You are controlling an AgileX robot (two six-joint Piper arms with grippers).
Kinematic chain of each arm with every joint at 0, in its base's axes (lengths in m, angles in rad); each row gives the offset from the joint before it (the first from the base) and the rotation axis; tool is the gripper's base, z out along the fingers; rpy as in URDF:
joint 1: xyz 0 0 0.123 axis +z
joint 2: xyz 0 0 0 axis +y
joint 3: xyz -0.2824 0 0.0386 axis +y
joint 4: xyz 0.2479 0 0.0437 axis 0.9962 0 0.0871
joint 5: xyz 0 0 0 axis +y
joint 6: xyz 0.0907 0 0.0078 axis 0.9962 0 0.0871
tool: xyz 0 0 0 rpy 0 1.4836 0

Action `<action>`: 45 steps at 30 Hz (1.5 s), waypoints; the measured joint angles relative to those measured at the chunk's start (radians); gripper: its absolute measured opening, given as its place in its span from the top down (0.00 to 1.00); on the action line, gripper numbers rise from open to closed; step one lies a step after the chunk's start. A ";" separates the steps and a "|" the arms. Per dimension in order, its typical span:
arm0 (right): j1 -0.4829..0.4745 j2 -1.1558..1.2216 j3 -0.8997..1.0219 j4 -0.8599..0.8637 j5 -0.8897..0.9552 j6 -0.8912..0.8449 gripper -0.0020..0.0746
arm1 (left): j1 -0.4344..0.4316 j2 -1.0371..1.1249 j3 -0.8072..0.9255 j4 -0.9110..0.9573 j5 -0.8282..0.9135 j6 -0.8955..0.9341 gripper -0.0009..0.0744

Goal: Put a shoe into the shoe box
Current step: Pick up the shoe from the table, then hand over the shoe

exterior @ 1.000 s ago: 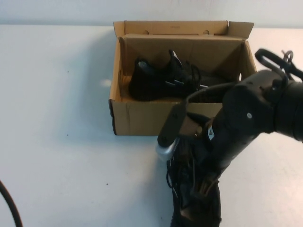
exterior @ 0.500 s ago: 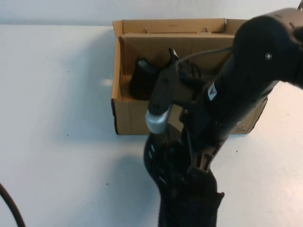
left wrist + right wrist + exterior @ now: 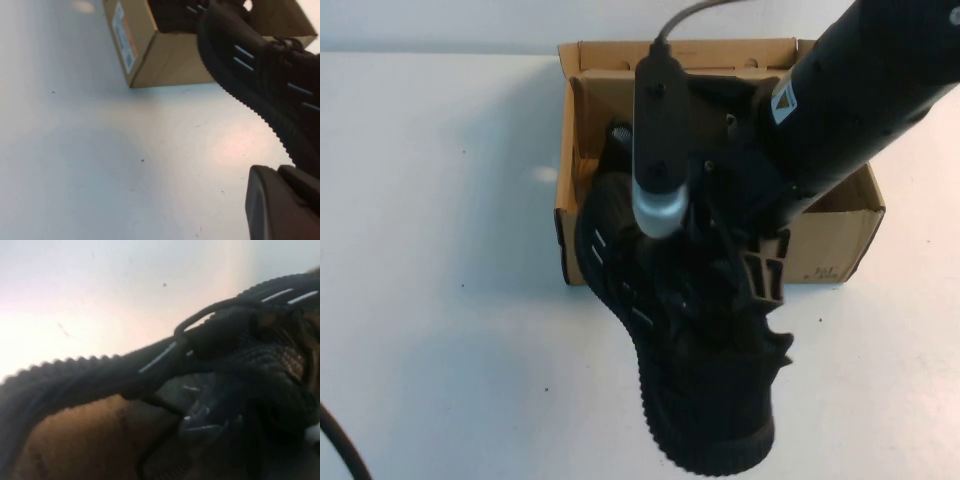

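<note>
White bench [image 3: 440, 300] below; my right claw [image 3: 720, 290] grips the shoe [image 3: 690, 380] before the shoe box [image 3: 830, 250]; left claw [image 3: 280, 205], seen only by its wrist camera, stays clenched.

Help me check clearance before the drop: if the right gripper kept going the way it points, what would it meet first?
Shut on the shoe above the table, the right gripper points downward; the shoe would probably meet the table just before the shoe box, though depth is unclear.

A white table [image 3: 440, 300] with a black cable [image 3: 342, 445] at its edge.
</note>
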 joint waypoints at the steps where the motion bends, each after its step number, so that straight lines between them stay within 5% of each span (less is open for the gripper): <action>1: 0.000 0.000 -0.005 -0.002 0.000 -0.064 0.96 | 0.000 0.000 0.000 -0.010 0.000 0.005 0.99; 8: 0.000 -0.002 -0.008 -0.098 0.006 -0.423 0.96 | 0.000 0.005 0.000 -0.025 0.000 0.028 0.99; 26: 0.000 0.001 -0.008 -0.027 -0.029 -0.609 0.96 | 0.000 0.352 0.000 -0.185 -0.074 0.282 0.98; 29: 0.000 0.001 -0.008 -0.003 -0.029 -0.614 0.96 | 0.000 0.416 0.000 -0.192 -0.099 0.312 0.89; 36: 0.000 0.001 -0.008 0.000 -0.026 -0.615 0.96 | 0.000 0.573 0.000 -0.201 -0.127 0.314 0.31; 45: 0.000 0.001 -0.008 0.025 -0.023 -0.617 0.96 | 0.000 0.783 -0.079 -0.263 -0.165 0.351 0.21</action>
